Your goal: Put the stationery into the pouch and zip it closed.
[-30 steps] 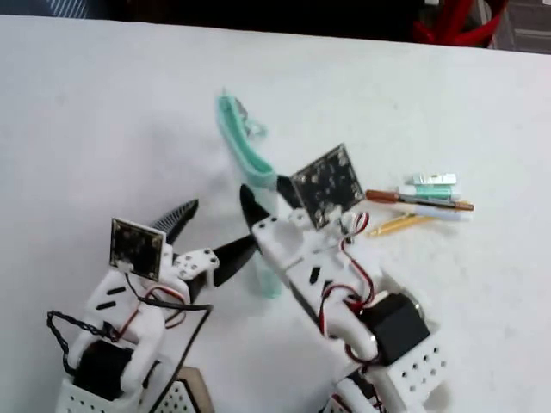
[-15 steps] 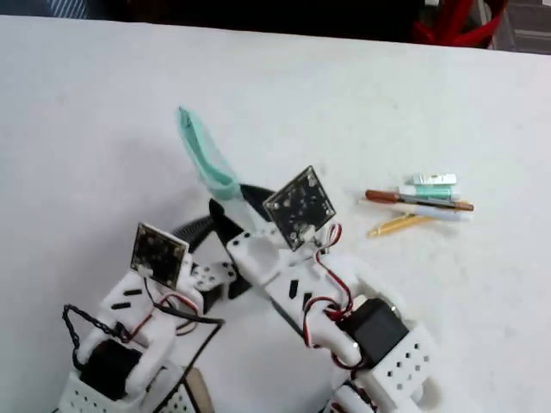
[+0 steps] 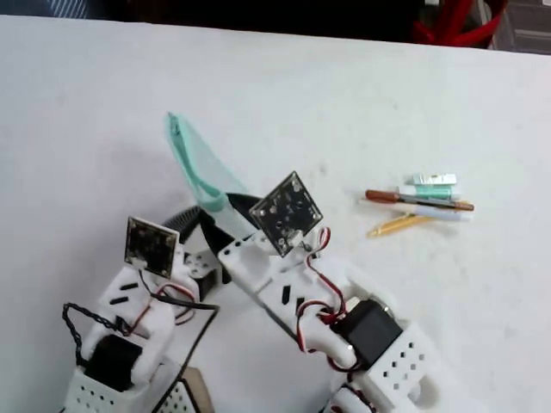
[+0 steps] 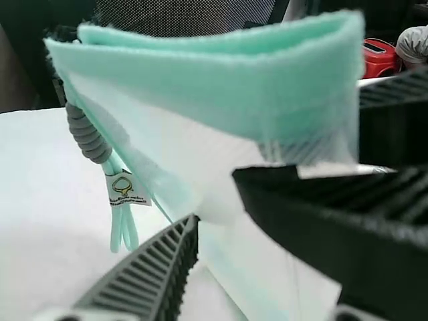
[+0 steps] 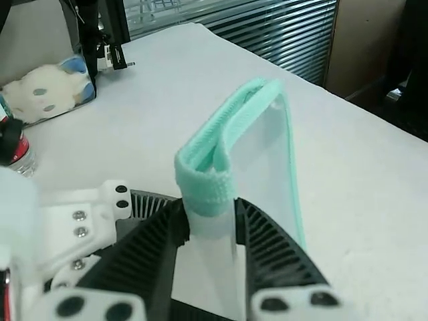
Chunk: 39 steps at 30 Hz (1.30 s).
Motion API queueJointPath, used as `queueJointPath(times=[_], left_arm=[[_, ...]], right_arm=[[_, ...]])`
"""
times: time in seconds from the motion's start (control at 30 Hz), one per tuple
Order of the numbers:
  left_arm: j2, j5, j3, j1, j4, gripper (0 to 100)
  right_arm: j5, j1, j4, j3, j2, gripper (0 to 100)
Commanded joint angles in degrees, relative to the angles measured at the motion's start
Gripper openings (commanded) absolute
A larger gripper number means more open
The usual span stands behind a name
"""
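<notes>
The white table (image 3: 103, 95) runs out wide on the far side of the arms, a broad stretch of its top lying between the pouch (image 3: 194, 168) and the far edge, where the surface ends against a dark band with something red (image 3: 456, 21) in the corner. The stationery (image 3: 417, 205), a small bundle of pens and markers, lies flat on the table well apart from the pouch, out on the right arm's side, with open tabletop between it and the arms. The two arms sit close together at the near edge, both bent forward and angled in toward each other so their ends nearly meet. The right tool (image 3: 222, 206) is clamped on the pouch's near end, lifting it so it slants up and away; from its wrist, the right tool (image 5: 207, 214) has both black jaws pressed against the mint trim and clear panel of the pouch (image 5: 261, 134). The left tool (image 3: 200, 231) sits just beside it, lower down; from its own wrist, the left tool (image 4: 214, 200) has its jaws apart, with a corner of the pouch (image 4: 221, 100) between them. A green zip cord (image 4: 120, 214) with a small tag hangs loose off the pouch's end.
</notes>
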Motion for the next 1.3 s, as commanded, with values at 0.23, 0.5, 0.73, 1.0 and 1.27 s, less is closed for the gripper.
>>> queueJointPath(times=[0.23,0.5,0.73,1.0,1.27], left_arm=[[-0.7,-2.2,-0.4,-7.2,-3.0,34],[-0.7,-2.5,2.5,-8.9,-7.4,34],[-0.7,-2.5,2.8,-10.7,-8.4,34],[-0.7,-2.5,2.5,-10.9,-8.3,33],[-0.7,-2.5,2.5,-13.8,-10.2,33]], right_arm=[[0.1,-1.3,0.7,0.2,-0.5,1.8],[0.1,2.9,0.7,0.2,-0.5,2.0],[0.1,4.3,1.7,0.3,-0.5,1.9],[0.1,3.7,2.1,0.3,-0.5,1.9],[0.1,3.8,3.6,0.3,-0.5,2.1]])
